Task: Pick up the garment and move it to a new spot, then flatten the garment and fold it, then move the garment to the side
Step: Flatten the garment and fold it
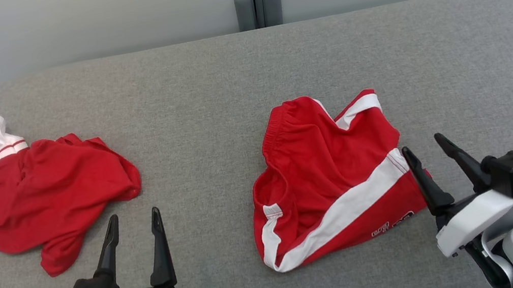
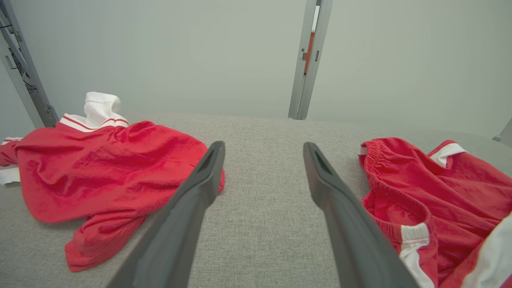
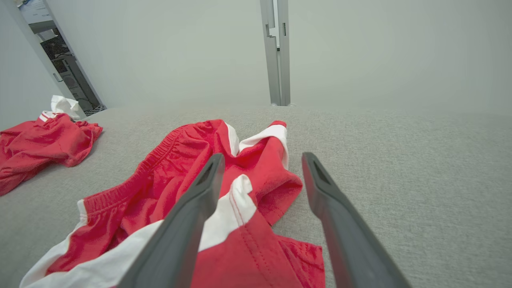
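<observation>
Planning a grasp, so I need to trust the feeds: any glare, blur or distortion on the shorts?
Head view: even soft light, no glare, shorts sharp, table edge bowed by the lens. Right wrist view: shorts crisp up close, background wall hazy. Left wrist view: shirt clear, faint shadows only.

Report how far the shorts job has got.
Done, apparently: the red shorts lie on the grey table, set down. In hand: nothing; right hand is open at their striped edge, left hand open over bare table. Left: flattening, since they are bunched, then folding and moving aside.
</observation>
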